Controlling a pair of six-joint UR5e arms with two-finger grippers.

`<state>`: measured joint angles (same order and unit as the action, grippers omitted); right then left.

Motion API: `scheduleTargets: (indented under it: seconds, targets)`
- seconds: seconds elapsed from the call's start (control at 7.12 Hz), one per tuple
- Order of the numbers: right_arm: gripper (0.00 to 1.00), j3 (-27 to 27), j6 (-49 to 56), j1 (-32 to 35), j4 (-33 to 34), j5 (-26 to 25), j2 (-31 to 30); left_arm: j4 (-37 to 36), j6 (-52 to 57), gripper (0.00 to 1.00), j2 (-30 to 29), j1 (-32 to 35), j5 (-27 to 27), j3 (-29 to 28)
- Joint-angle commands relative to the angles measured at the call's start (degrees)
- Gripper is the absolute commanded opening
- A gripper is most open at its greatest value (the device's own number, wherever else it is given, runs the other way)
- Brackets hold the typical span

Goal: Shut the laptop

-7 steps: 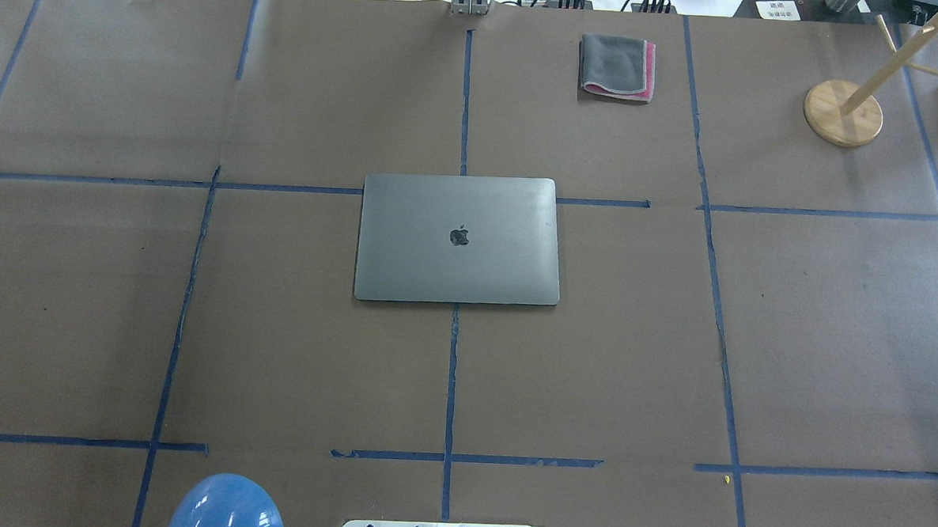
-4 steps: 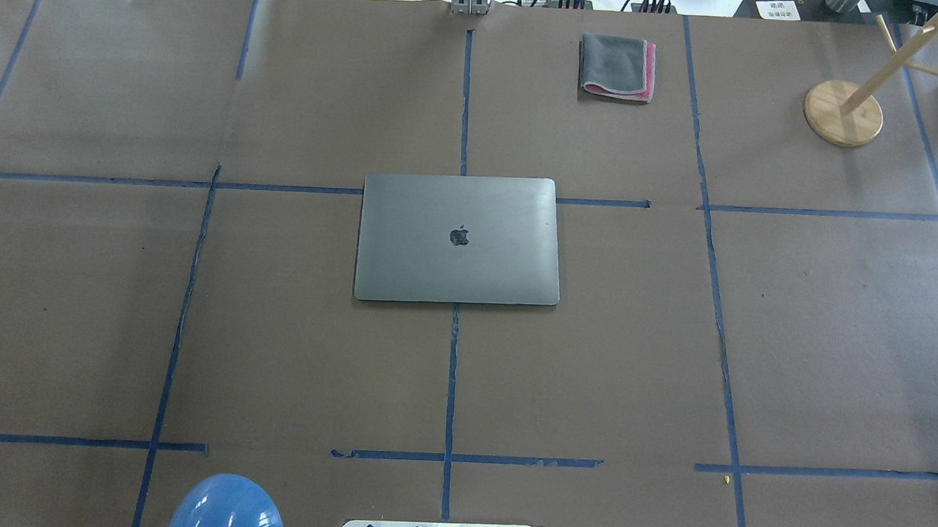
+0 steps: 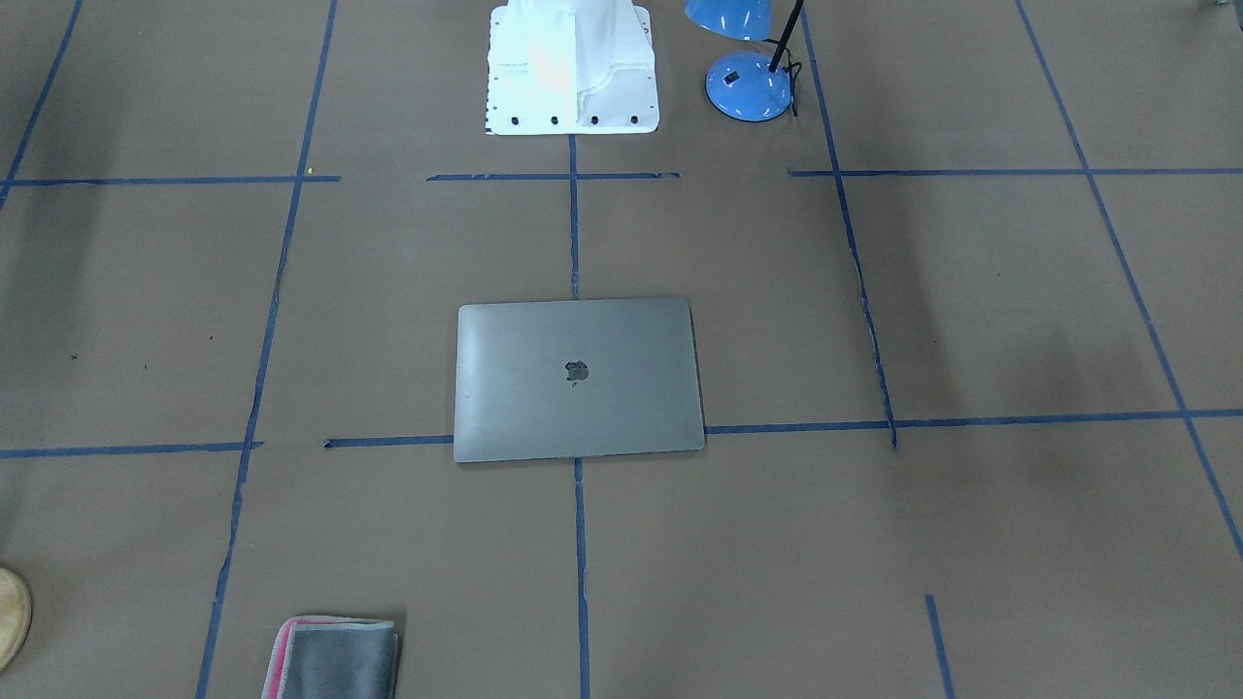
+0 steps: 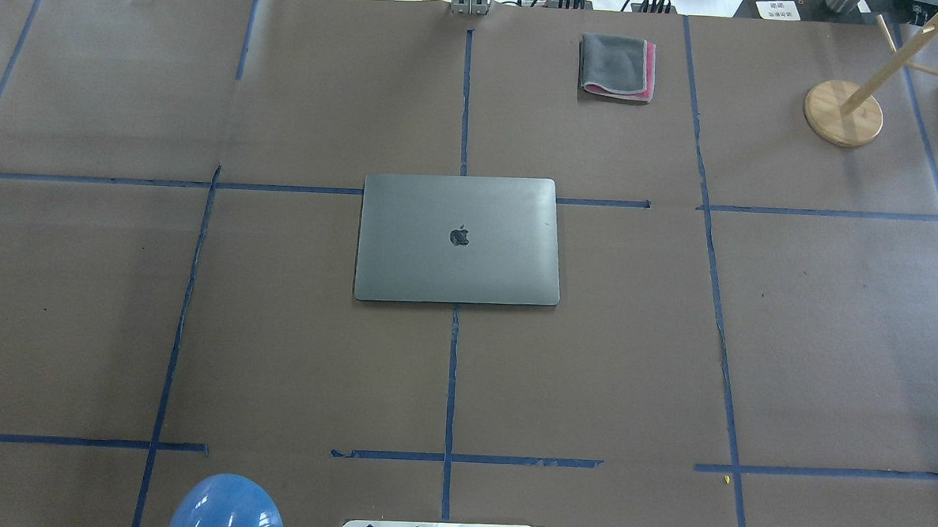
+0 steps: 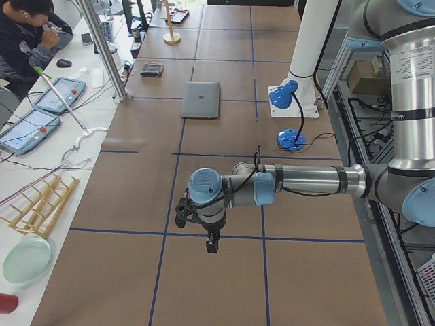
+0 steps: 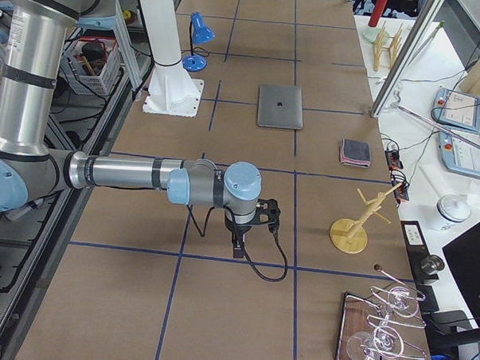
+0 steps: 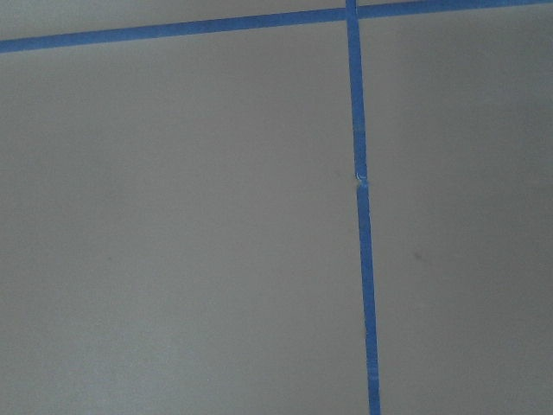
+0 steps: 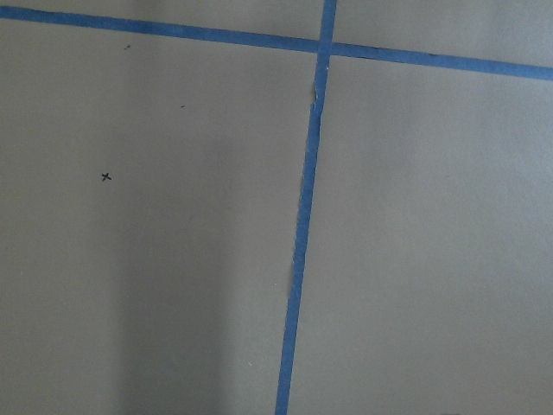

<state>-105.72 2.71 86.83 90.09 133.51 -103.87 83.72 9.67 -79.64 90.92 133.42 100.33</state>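
I see the slim space-grey metal laptop (image 4: 458,239) lying flat in the middle of the brown paper-covered counter (image 4: 275,350). Its lid is down and the dark apple logo faces up. It sits over a crossing of the blue tape lines (image 4: 451,374), and nothing is touching it.

Both arms are well away from it, one towards each end of the counter. The left arm's fingers (image 5: 212,243) point down well above the paper near a tape line. I only get them from the side camera, so I cannot tell how far apart they are, but they hold nothing. The same goes for the right arm's fingers (image 6: 237,249), which point down near another tape crossing with a black cable looping beside them. Both wrist cameras give me only bare paper and blue tape.

A folded grey-and-pink cloth (image 4: 616,66) lies near the far edge of the counter, well apart from the laptop. A wooden stand with a round base (image 4: 843,113) is further out on the right. A blue desk lamp (image 3: 748,83) stands just beside the white robot mount (image 3: 571,68).
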Motion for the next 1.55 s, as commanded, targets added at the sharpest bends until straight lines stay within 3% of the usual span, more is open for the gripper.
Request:
scheduleTargets:
  seconds: [0.0,1.4]
  targets:
    - [0.99,0.1,0.0,0.0,0.0,0.2,0.0,0.0,0.0,0.99,0.0,0.0,0.0,0.0]
    - [0.99,-0.5,0.0,0.0,0.0,1.1,-0.5,0.1,0.1,0.99,0.0,0.0,0.1,-0.1]
